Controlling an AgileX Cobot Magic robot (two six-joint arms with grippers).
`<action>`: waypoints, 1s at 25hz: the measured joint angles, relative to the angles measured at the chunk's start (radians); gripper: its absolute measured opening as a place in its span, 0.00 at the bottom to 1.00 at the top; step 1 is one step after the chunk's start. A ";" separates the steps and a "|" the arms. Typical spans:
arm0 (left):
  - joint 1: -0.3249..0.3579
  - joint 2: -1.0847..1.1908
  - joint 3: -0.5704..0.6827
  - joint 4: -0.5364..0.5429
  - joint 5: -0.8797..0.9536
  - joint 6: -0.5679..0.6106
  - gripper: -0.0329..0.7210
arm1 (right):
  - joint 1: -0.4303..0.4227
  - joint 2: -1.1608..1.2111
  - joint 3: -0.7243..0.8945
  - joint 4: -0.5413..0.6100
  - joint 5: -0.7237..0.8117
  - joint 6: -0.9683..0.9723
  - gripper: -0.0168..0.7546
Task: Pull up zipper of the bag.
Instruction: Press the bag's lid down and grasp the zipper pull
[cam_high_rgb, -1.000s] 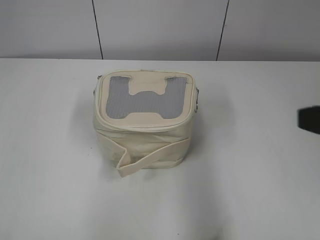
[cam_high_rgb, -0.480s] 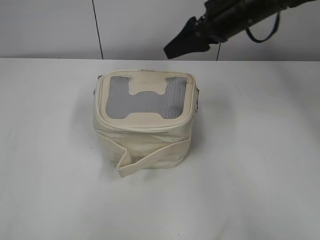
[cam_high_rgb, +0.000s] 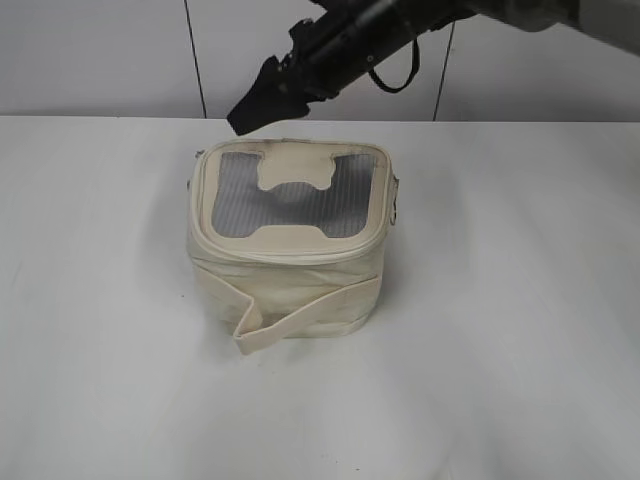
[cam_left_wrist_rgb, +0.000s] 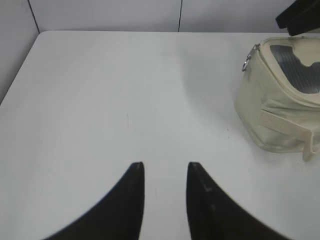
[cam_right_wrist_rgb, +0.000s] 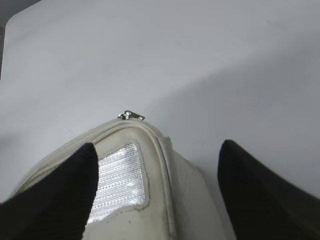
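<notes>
The right end effector (cam_high_rgb: 252, 108) hangs in the air just above the bag's (cam_high_rgb: 290, 245) far left corner, reaching in from the upper right on a dark arm (cam_high_rgb: 375, 35) with a looped cable trailing under it. Its two black fingers (cam_right_wrist_rgb: 50, 200) are spread wide, holding nothing, and from its own wrist camera they straddle the corner of the bag's lid, one on each side, without touching the fabric. Between them, at the lid's edge, sits a small metal zipper pull (cam_right_wrist_rgb: 131, 115), lying against the seam that runs round the top. The bag itself is cream coloured and boxy, standing upright near the middle of the white desk (cam_high_rgb: 520, 330), with a grey mesh panel (cam_high_rgb: 290, 205) set into its lid and a loose fabric strap (cam_high_rgb: 300, 320) wrapped across its front, one end folded out toward the desk. A metal ring (cam_left_wrist_rgb: 247, 63) shows at the bag's side. The left end effector (cam_left_wrist_rgb: 165, 172) hovers well away from the bag, over bare desk on the bag's left, its dark fingers a narrow gap apart and holding nothing; from there the bag sits up at the right edge of that wrist camera's sight.
</notes>
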 joint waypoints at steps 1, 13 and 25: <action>0.000 0.000 0.000 0.001 0.000 0.000 0.35 | 0.008 0.013 -0.005 -0.004 0.000 0.001 0.77; 0.000 0.325 -0.026 -0.227 -0.222 0.205 0.29 | 0.026 0.050 -0.010 -0.057 0.000 0.008 0.14; 0.147 1.229 -0.335 -1.020 -0.203 1.159 0.30 | 0.026 0.050 -0.010 -0.060 0.004 0.024 0.09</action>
